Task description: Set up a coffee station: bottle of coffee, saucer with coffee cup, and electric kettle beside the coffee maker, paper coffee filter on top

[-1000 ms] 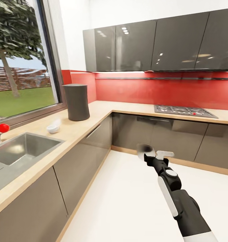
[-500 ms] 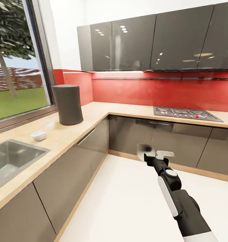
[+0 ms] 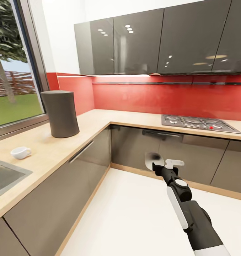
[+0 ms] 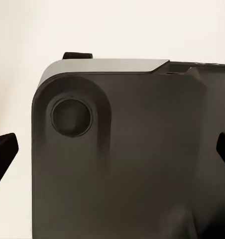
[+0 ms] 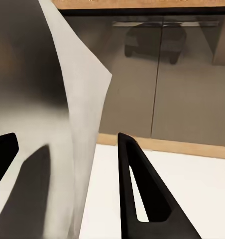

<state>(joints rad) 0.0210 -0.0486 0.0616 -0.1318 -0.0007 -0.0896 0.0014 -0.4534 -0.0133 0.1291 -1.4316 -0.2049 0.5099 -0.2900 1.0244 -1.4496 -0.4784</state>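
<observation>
The right gripper (image 3: 159, 164) is closed on the paper filter (image 5: 67, 129), thin, light and easily creased, best held by its edge, while the coffee maker (image 3: 60, 113) and cup (image 3: 20, 152) wait on the counter (image 3: 95, 122); the left gripper's state I cannot tell.

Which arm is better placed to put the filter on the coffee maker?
Right: its claw already holds the paper filter, extended toward the counter corner where the coffee maker stands. The left claw faces the robot's own dark body.
</observation>
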